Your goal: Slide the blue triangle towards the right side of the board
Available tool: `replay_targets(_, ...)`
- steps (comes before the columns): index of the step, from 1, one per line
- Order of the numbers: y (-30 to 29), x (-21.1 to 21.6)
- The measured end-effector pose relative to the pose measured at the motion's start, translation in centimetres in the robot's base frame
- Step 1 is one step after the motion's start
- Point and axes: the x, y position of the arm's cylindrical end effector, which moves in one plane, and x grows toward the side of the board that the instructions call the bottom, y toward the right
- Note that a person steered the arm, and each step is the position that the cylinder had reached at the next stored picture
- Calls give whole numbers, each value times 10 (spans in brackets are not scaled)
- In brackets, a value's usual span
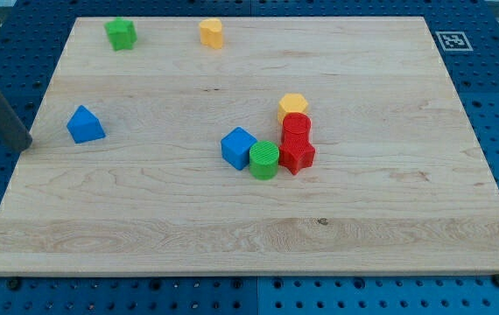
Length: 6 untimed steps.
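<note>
The blue triangle [85, 125] lies on the wooden board [390, 201] near its left edge. My tip [24, 144] rests at the board's left edge, to the left of and slightly below the blue triangle, with a gap between them. The dark rod rises from it toward the view's top left.
A blue cube [238, 147], a green cylinder [264, 160], a red star-like block [296, 157], a red cylinder [296, 127] and a yellow hexagon [292, 106] cluster at the centre. A green block [121, 33] and a yellow block [212, 33] sit near the top edge.
</note>
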Motion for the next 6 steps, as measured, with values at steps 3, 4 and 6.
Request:
replay_targets(3, 64, -22)
replay_targets(4, 64, -1)
replay_targets(6, 94, 2)
